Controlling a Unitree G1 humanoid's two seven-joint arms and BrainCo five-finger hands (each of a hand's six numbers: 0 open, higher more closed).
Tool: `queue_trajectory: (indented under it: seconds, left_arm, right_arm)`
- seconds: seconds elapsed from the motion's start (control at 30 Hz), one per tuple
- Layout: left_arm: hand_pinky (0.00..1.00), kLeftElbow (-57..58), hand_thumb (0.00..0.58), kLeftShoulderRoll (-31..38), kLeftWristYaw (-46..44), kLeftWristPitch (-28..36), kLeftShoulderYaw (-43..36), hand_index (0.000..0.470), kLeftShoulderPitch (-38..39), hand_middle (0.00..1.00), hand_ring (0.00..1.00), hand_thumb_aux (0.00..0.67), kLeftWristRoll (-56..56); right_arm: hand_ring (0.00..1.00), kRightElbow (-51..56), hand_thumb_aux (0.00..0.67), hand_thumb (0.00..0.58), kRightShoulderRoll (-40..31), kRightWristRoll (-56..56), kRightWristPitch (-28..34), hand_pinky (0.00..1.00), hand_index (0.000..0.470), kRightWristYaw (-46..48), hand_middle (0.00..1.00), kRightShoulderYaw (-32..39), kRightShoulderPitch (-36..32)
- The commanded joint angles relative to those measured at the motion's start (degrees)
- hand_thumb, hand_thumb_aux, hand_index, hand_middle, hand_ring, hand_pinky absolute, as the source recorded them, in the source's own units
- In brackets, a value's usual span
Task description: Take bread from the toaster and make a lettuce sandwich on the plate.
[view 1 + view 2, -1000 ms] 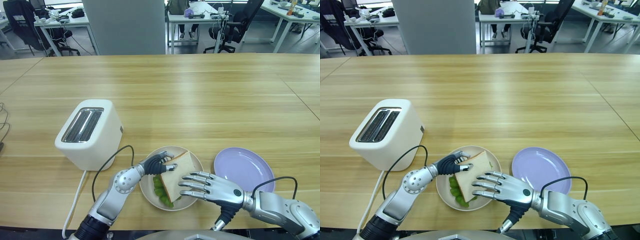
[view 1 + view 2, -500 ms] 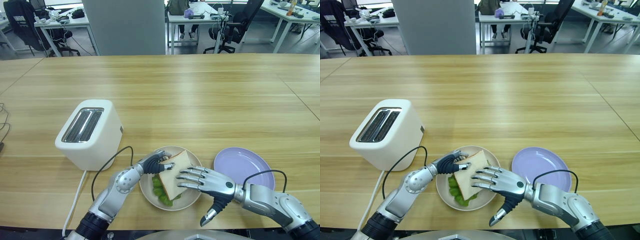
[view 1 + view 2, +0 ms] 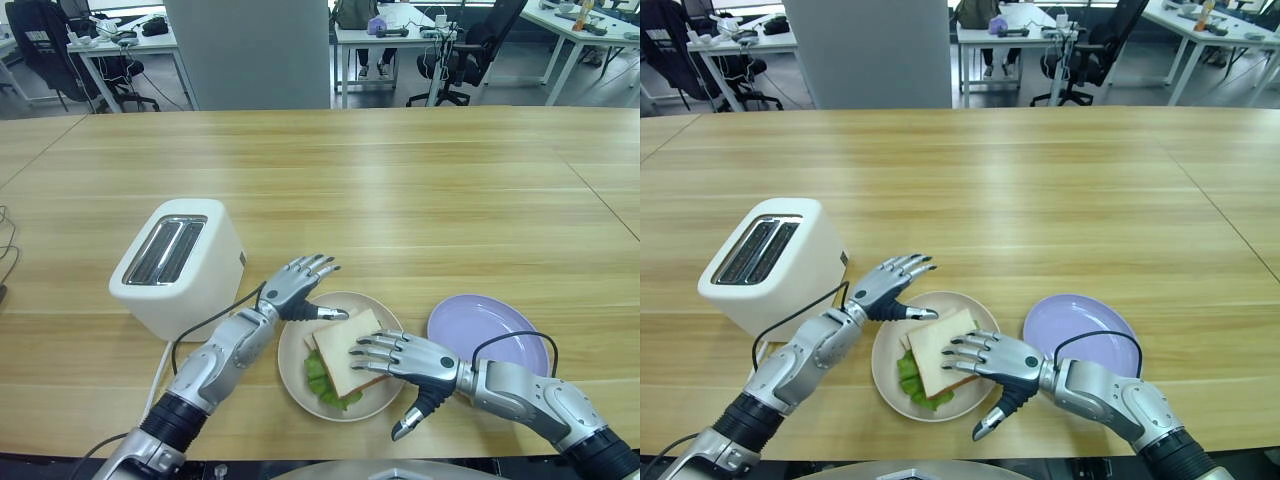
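Table (image 3: 400, 180) wide; right hand (image 3: 412, 356) on bread (image 3: 332, 350), left hand (image 3: 295, 288) spread over plate (image 3: 289, 376) edge.

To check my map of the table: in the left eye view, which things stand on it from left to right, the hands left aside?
From the left: toaster → beige plate bearing the sandwich → purple plate.

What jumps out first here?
The sandwich, front and centre: bread over lettuce on the beige plate, with the right hand spreading its fingers on the top slice. The left hand hovers open over that plate's far left rim. The toaster stands to the left and a purple plate lies to the right.
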Motion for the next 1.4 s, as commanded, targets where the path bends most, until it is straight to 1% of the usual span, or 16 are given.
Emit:
queue_trajectory:
  seconds: [0.03, 0.07, 0.1, 0.13, 0.17, 0.2, 0.23, 0.37, 0.5, 0.67, 0.77, 0.93, 1.2, 1.3, 1.4]
  left_arm:
    - [0.00, -7.2, 0.000, 1.7, -4.1, -0.1, 3.8, 0.000, 2.0, 0.00, 0.00, 0.000, -5.0]
    - [0.00, -10.2, 0.000, 2.3, -7.3, -0.1, 4.9, 0.000, 3.5, 0.00, 0.00, 0.000, -8.8]
    - [0.00, -13.0, 0.000, 3.2, -10.6, -0.2, 5.8, 0.000, 5.1, 0.00, 0.00, 0.000, -12.8]
    - [0.05, -16.0, 0.198, 5.2, -13.2, -2.0, 6.4, 0.087, 7.1, 0.05, 0.05, 0.126, -16.0]
    - [0.65, -18.5, 0.470, 7.1, -15.7, -2.9, 7.2, 0.260, 9.0, 0.65, 0.65, 0.378, -18.6]
    - [1.00, -20.4, 0.580, 8.9, -17.7, -3.6, 8.1, 0.460, 10.9, 1.00, 1.00, 0.670, -20.8]
    - [1.00, -22.2, 0.580, 10.9, -19.5, -4.8, 9.2, 0.460, 13.0, 1.00, 1.00, 0.670, -23.0]
    - [1.00, -28.5, 0.580, 16.9, -25.7, -6.8, 13.1, 0.460, 21.4, 1.00, 1.00, 0.670, -30.0]
    - [1.00, -33.8, 0.580, 21.3, -31.7, -8.0, 14.9, 0.460, 28.6, 1.00, 1.00, 0.670, -35.9]
    - [1.00, -36.7, 0.580, 23.7, -37.1, -7.9, 13.1, 0.460, 34.6, 1.00, 1.00, 0.670, -36.0]
    - [1.00, -36.2, 0.580, 24.2, -40.2, -6.3, 10.4, 0.460, 36.9, 1.00, 1.00, 0.670, -33.6]
    - [1.00, -33.2, 0.580, 23.0, -41.3, -5.8, 7.2, 0.460, 36.0, 1.00, 1.00, 0.670, -26.2]
    - [1.00, -27.8, 0.580, 20.7, -42.6, -3.8, 2.8, 0.460, 31.0, 1.00, 1.00, 0.670, -13.6]
    - [1.00, -25.0, 0.580, 18.9, -43.0, -2.9, 0.8, 0.460, 28.3, 1.00, 1.00, 0.670, -11.0]
    - [1.00, -21.8, 0.580, 16.6, -45.3, 0.3, -0.9, 0.460, 26.6, 1.00, 1.00, 0.670, -10.6]
  right_arm:
    - [0.00, -2.4, 0.000, 0.000, -0.5, 8.9, 0.6, 0.00, 0.000, 1.5, 0.00, -2.6, 1.4]
    - [0.00, -3.7, 0.000, 0.000, -1.3, 12.8, 0.8, 0.00, 0.000, 2.6, 0.00, -3.5, 2.3]
    - [0.00, -4.9, 0.066, 0.108, -2.2, 15.8, 0.9, 0.00, 0.045, 3.6, 0.00, -4.4, 3.3]
    - [0.04, -6.2, 0.226, 0.325, -3.5, 19.0, 0.8, 0.04, 0.155, 4.8, 0.04, -5.2, 4.4]
    - [0.25, -7.2, 0.384, 0.474, -4.8, 21.8, 0.8, 0.25, 0.263, 6.0, 0.25, -6.0, 5.4]
    - [0.85, -8.0, 0.670, 0.580, -6.1, 24.1, 0.6, 0.85, 0.460, 7.1, 0.85, -6.6, 6.3]
    - [1.00, -8.6, 0.670, 0.580, -7.5, 26.1, 0.3, 1.00, 0.460, 8.2, 1.00, -7.1, 7.3]
    - [1.00, -9.0, 0.670, 0.580, -12.8, 31.0, -1.2, 1.00, 0.460, 13.4, 1.00, -7.2, 10.2]
    - [1.00, -10.0, 0.670, 0.580, -17.3, 34.7, -1.4, 1.00, 0.460, 19.3, 1.00, -6.3, 14.0]
    - [1.00, -11.0, 0.670, 0.580, -19.9, 36.3, 0.2, 1.00, 0.460, 25.8, 1.00, -5.0, 16.2]
    - [1.00, -10.1, 0.670, 0.580, -19.0, 34.8, 1.0, 1.00, 0.460, 28.1, 1.00, -3.8, 16.0]
    - [1.00, -8.7, 0.670, 0.580, -16.0, 31.6, 1.6, 1.00, 0.460, 29.6, 1.00, -1.8, 15.2]
    - [1.00, -4.8, 0.670, 0.580, -10.1, 26.1, 2.6, 1.00, 0.460, 30.1, 1.00, 1.1, 11.1]
    - [1.00, -2.6, 0.670, 0.580, -8.1, 23.7, 2.9, 1.00, 0.460, 29.8, 1.00, 2.3, 9.5]
    - [1.00, 0.3, 0.670, 0.580, -5.3, 21.7, 3.8, 1.00, 0.460, 30.0, 1.00, 4.1, 6.9]
